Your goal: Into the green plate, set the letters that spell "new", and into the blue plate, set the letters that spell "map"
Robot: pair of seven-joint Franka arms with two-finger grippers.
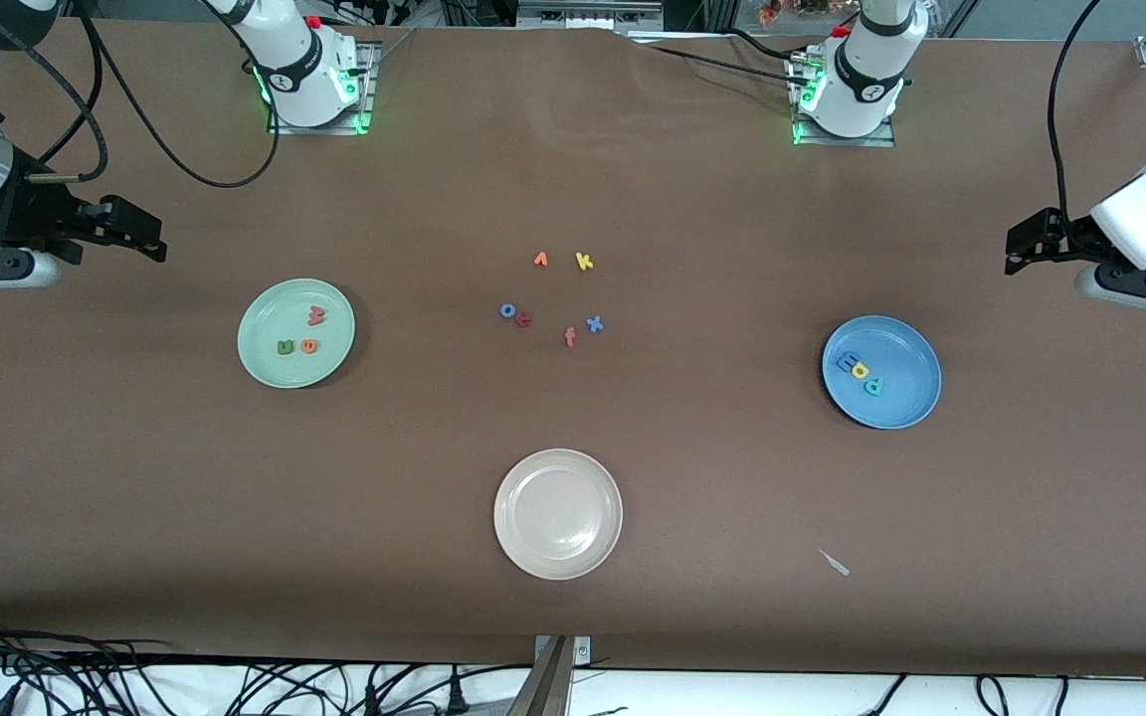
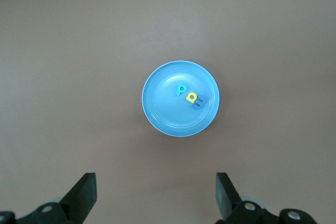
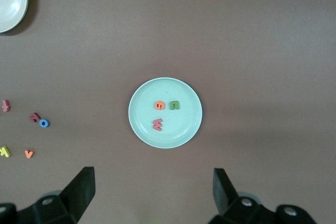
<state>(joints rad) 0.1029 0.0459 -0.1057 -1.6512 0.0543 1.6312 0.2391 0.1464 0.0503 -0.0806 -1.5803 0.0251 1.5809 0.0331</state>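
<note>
Both tools, left tool (image 2: pixel 155 195) and right tool (image 3: pixel 152 192), are hanging spread and empty. Green plate (image 1: pixel 260 363) is holding n/e/w, blue plate (image 1: pixel 906 398) m/a/p. Risk: any further reach is nudging sorted letters out.

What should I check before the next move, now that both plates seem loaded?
1. Green plate holds n, e and w: ok.
2. Blue plate holds m, a and p: ok; the a overlaps the m.
3. Spare letters lie on the table between the plates, none in a plate: ok.
4. White plate has no letter in it: ok.
5. Left pincer open, holding nothing, up at its end of the table: ok.
6. Right pincer open, holding nothing, up at its end: ok.
</note>
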